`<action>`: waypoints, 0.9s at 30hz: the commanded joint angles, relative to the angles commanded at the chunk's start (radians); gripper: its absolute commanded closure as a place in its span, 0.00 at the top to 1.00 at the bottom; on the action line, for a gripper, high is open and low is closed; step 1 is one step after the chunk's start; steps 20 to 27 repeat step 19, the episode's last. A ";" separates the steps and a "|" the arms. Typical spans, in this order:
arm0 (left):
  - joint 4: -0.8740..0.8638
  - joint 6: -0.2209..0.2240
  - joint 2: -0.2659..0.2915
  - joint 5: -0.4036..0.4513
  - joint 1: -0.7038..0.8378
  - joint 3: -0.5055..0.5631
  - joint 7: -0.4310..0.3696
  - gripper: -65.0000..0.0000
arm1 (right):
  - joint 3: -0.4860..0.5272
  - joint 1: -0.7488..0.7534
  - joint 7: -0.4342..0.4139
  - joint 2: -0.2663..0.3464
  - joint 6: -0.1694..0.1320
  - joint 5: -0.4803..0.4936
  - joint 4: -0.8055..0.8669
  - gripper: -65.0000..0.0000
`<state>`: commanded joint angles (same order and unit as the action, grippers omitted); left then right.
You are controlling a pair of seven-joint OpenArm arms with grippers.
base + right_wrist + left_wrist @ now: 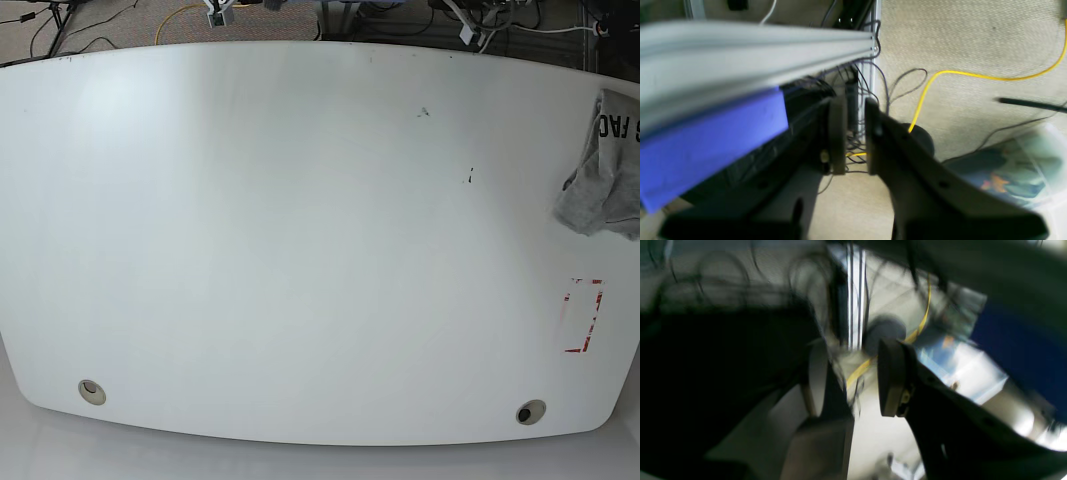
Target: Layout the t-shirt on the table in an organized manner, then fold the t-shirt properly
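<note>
The heather-grey t-shirt (606, 178) lies crumpled at the right edge of the white table (300, 250), with black letters "FAC" showing and part of it cut off by the frame. Only small parts of the arms appear in the base view. The left gripper (853, 380) is open with nothing between its fingers, and its view is blurred and looks at floor and cables. In the right wrist view, the right gripper (854, 136) hangs beside a table frame rail (740, 56) above carpet. Its fingers stand a narrow gap apart and hold nothing.
Two round grommet holes (91, 391) (530, 411) sit near the table's front edge. A red-and-white tape mark (583, 315) is at the front right, with small black specks (468, 178) further back. On the carpet lie a yellow cable (973, 75), black wires and a clear plastic bin (1017, 166).
</note>
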<state>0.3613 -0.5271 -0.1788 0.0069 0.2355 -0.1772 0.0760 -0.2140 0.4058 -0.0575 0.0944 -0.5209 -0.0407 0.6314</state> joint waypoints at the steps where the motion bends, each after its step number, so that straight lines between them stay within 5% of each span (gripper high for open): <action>1: -0.012 0.031 0.000 0.002 -0.009 0.000 -0.006 0.37 | 0.000 -0.009 0.000 0.003 0.011 0.000 -0.011 0.14; 6: -0.052 0.097 0.003 0.052 -0.043 0.021 -0.040 0.37 | 0.000 -0.040 0.000 0.003 0.049 0.000 -0.038 0.15; 10: -0.072 0.106 0.008 0.086 -0.061 0.025 -0.046 0.37 | 0.000 -0.069 0.000 0.005 0.052 0.000 -0.084 0.15; 14: -0.080 0.161 0.023 0.087 -0.069 0.025 -0.046 0.37 | 0.000 -0.092 0.000 0.006 0.052 0.000 -0.123 0.15; 27: -0.083 0.166 0.029 0.089 -0.083 0.025 -0.043 0.37 | 0.002 -0.100 -0.002 0.008 0.052 0.000 -0.137 0.15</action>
